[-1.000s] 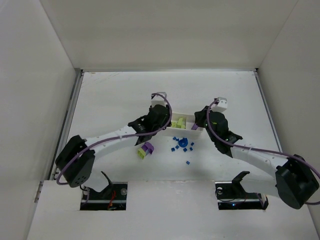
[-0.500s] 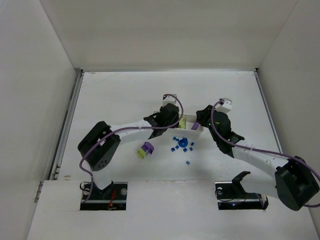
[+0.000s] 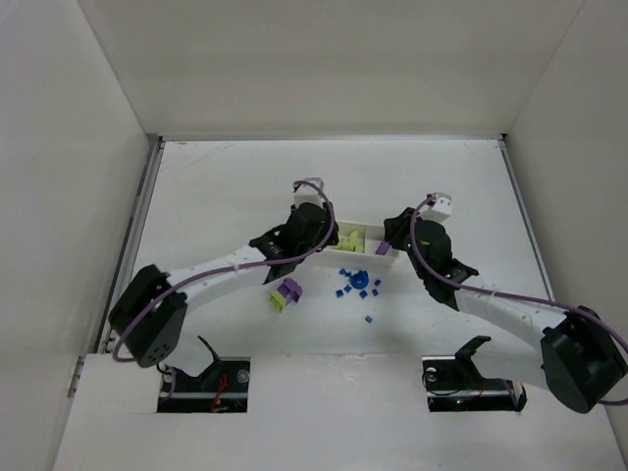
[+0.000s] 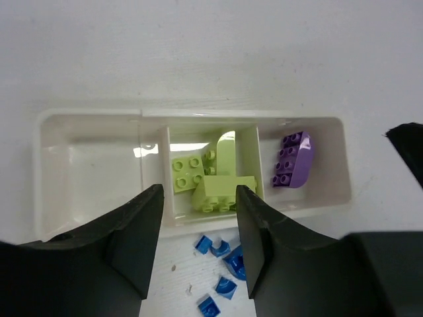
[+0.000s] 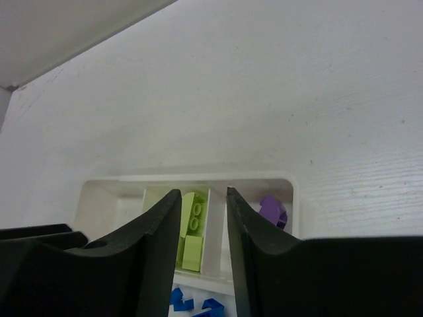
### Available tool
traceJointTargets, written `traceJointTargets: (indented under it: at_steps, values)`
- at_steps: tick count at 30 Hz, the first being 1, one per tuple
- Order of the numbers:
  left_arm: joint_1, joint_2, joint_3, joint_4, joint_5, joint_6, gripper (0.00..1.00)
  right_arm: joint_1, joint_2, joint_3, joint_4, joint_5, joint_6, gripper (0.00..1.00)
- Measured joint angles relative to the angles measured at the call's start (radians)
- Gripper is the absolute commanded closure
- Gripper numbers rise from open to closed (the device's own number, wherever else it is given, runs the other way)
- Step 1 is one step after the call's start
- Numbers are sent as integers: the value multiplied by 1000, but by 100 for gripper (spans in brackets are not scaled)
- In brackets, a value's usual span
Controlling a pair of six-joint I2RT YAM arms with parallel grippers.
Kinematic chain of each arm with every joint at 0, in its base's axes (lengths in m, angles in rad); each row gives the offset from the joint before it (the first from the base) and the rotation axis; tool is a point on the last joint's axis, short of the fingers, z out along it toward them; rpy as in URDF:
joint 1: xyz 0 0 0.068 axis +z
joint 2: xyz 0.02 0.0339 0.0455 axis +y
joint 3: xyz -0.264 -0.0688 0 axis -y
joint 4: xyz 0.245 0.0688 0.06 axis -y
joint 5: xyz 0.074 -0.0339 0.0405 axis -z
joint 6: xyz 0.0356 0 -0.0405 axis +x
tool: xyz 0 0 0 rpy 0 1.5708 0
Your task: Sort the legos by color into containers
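Note:
The white three-compartment tray (image 3: 379, 253) lies mid-table. In the left wrist view, the tray (image 4: 92, 115) has an empty left compartment. The middle one holds lime-green bricks (image 4: 211, 181) and the right one a purple brick (image 4: 293, 158). My left gripper (image 4: 198, 191) is open and empty above the tray's near wall (image 3: 327, 243). Small blue pieces (image 4: 221, 251) lie on the table under it. My right gripper (image 5: 202, 193) is open and empty at the tray's right end (image 3: 392, 241). It looks down on the green bricks (image 5: 193, 224) and the purple brick (image 5: 272, 210).
A purple block stuck on a lime-green block (image 3: 285, 293) lies on the table left of the blue scatter (image 3: 358, 283). White walls enclose the table on three sides. The two arms flank the tray closely.
Half a second ago my left gripper was further right, over the tray's middle. It is now back at the tray's left part, as one second ago. The right gripper barely moved.

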Motion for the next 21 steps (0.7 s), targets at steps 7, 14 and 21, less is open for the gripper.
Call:
traceJointTargets:
  at_steps: [7,14,21]
  values:
    - [111,-378,-224,-39,-18,-52,61,168,28,57,-6,-34,-105,73]
    - [219,-653,-408,-231,-23,-111,61,388,119,121,-5,-158,-181,43]
    - [333,-739,-518,-350,1,-163,59,650,245,171,-56,-229,-301,31]
